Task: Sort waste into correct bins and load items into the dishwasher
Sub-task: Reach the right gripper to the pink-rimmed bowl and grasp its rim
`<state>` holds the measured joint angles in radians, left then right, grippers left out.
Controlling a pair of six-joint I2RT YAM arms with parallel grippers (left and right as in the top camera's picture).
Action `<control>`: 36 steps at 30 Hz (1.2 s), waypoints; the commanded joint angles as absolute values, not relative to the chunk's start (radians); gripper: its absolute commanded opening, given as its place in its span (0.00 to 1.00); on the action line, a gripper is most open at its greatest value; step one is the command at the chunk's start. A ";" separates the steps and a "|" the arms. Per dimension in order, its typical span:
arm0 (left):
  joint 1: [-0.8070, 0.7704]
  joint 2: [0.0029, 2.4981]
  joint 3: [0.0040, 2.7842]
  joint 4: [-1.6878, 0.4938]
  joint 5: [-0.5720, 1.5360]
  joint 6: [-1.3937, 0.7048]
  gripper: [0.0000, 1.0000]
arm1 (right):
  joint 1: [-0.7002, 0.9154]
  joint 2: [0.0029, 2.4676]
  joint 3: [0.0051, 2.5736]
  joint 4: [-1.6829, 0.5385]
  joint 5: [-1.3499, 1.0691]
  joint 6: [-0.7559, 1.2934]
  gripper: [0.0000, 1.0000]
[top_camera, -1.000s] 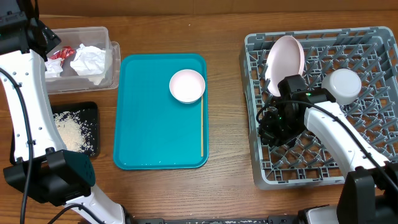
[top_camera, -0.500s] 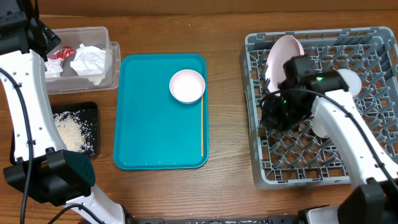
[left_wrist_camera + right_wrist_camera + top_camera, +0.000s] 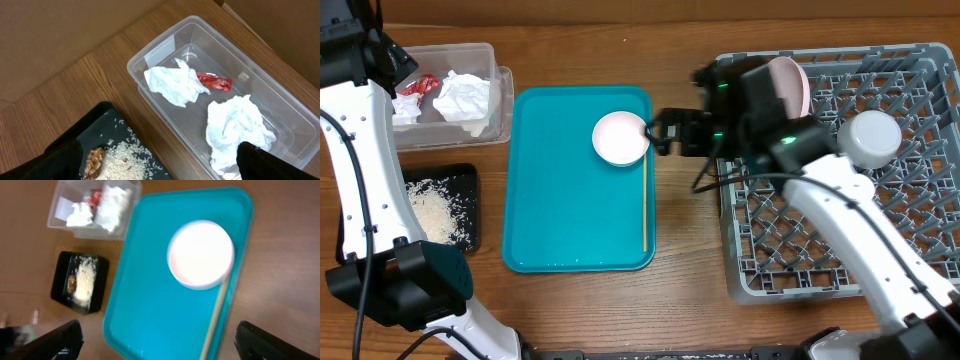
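Three dishes sit in the grey rack (image 3: 790, 285): a pink plate (image 3: 790, 85) on edge at its far left corner, an upturned bowl (image 3: 870, 138) (or cup, hard to tell) and another white dish further right. A white bowl (image 3: 620, 137) rests on the teal tray (image 3: 570, 220), just beside the right end effector (image 3: 657, 132), jaws wide, holding nothing. The left end effector (image 3: 159, 147), also wide and bare, hangs above the clear tub (image 3: 150, 55) holding crumpled napkins (image 3: 175, 85) and a red wrapper (image 3: 214, 81); rice (image 3: 432, 212) lies in the black tray (image 3: 470, 175) on the counter (image 3: 680, 300)
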<state>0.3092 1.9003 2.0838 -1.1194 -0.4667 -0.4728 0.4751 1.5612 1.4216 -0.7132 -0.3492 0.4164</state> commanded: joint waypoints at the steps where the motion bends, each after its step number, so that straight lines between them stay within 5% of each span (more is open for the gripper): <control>1: 0.305 1.900 2.089 -1.119 -0.470 -0.487 1.00 | 0.563 1.637 1.443 -0.601 -0.169 0.380 1.00; 8: 0.305 1.900 2.089 -1.119 -0.470 -0.487 1.00 | 0.638 1.827 1.506 -0.510 -0.120 0.270 1.00; 17: 0.305 1.900 2.089 -1.119 -0.470 -0.487 1.00 | 0.751 2.120 1.805 -0.730 0.162 0.030 1.00; 27: 0.305 1.900 2.089 -1.119 -0.470 -0.487 1.00 | 0.775 2.229 1.841 -0.732 0.144 -0.004 0.95; 31: 0.305 1.900 2.089 -1.119 -0.470 -0.487 1.00 | 0.793 2.265 1.841 -0.736 0.142 -0.004 0.85; 36: 0.305 1.900 2.089 -1.119 -0.470 -0.487 1.00 | 0.820 2.267 1.842 -0.732 0.143 0.000 0.58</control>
<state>0.3092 1.9003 2.0838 -1.1194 -0.4671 -0.4728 0.7937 2.2719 1.8149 -0.7414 0.1375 0.0044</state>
